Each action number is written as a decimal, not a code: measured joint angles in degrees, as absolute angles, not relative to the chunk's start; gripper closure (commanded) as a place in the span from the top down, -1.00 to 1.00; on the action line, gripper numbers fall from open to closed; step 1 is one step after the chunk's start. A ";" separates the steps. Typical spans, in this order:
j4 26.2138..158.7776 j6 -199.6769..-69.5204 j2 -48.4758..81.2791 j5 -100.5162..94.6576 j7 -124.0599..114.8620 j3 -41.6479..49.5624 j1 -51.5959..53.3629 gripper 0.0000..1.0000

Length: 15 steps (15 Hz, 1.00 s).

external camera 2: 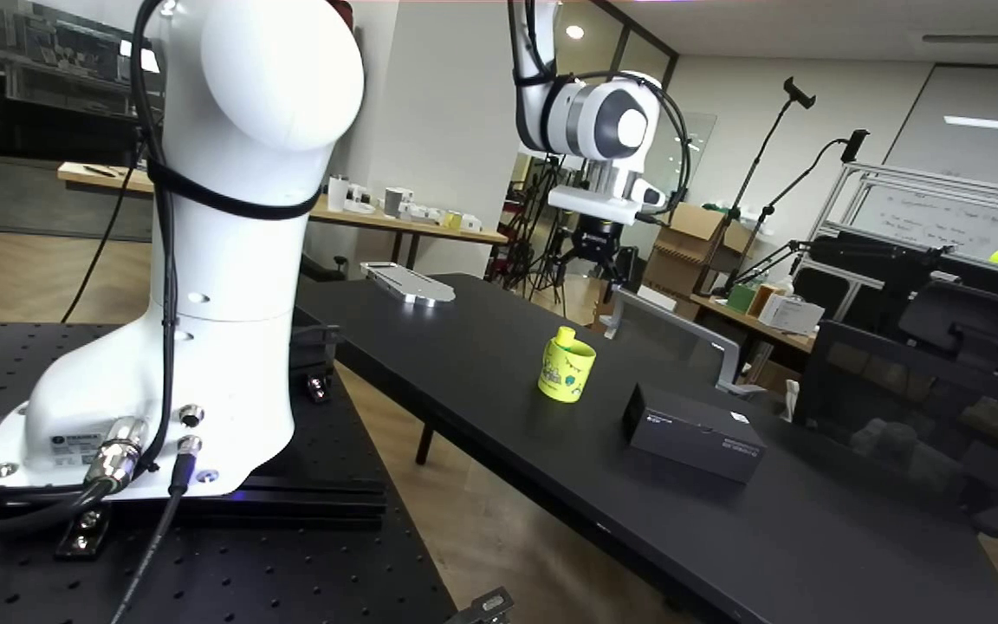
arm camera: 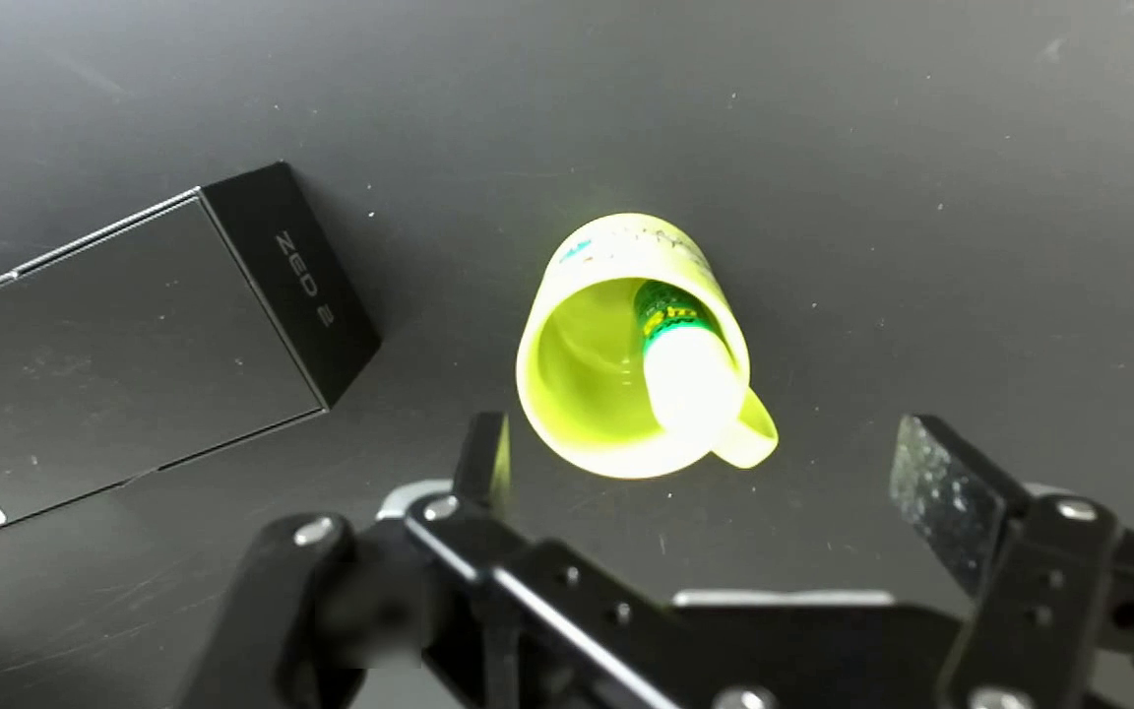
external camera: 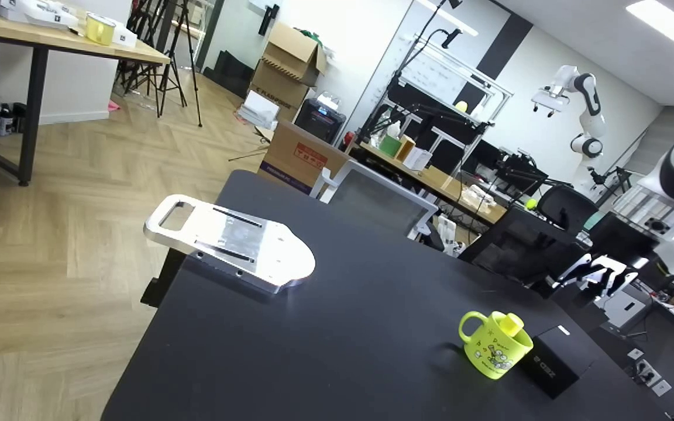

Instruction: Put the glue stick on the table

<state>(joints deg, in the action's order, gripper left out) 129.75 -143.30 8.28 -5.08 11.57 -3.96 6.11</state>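
The glue stick (arm camera: 690,379) leans inside a yellow-green mug (arm camera: 636,251), with its cap above the rim on the handle side and its green body inside. Its yellow cap (external camera: 511,324) also shows in both exterior views (external camera 2: 564,336). The mug stands upright on the black table (external camera: 313,339). My gripper (arm camera: 702,433) is open with nothing between its fingers. In the wrist view the mug lies beyond the fingertips, between them and closer to the left finger. In an exterior view the gripper (external camera 2: 586,288) hangs above the table, higher than the mug, fingers pointing down.
A black ZED 2 box (arm camera: 124,354) lies on the table beside the mug, on the side away from the handle. A silver metal plate (external camera: 237,234) lies at the table's far end, partly over the edge. A grey-framed chair (external camera: 372,202) stands against the table's side.
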 measured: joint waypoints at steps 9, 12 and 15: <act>130.07 -155.75 17.34 -12.48 9.62 -4.49 6.82 0.48; 130.05 -157.21 19.27 -12.56 9.54 -4.35 6.83 0.05; 130.05 -158.32 19.75 -12.51 9.27 -3.99 6.83 -0.35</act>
<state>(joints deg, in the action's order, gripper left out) 130.05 -158.32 19.75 -12.51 9.27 -3.99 6.83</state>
